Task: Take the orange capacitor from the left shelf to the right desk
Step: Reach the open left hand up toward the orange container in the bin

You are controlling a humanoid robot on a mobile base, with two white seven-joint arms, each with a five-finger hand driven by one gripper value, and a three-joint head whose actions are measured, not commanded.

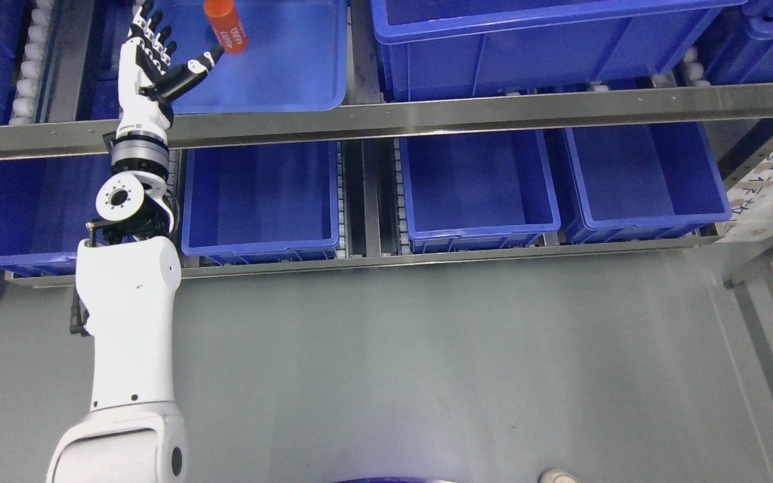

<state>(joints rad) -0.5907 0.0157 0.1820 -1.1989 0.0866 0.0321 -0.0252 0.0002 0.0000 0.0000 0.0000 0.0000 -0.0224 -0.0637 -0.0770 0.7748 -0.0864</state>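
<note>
An orange capacitor [226, 25], a cylinder with white print, lies in a shallow blue tray [292, 80] on the upper shelf level at top left. My left hand [165, 50] reaches up over the tray's left part, fingers spread and holding nothing. Its thumb tip sits just left of and below the capacitor, close to it; I cannot tell whether it touches. The right arm is out of view.
Several deep blue bins [480, 181] sit on the lower shelf level, behind a steel rail [427, 114]. A large blue bin [527, 47] stands at upper right. Grey floor [460, 369] lies below. A shoe tip [561, 476] shows at the bottom edge.
</note>
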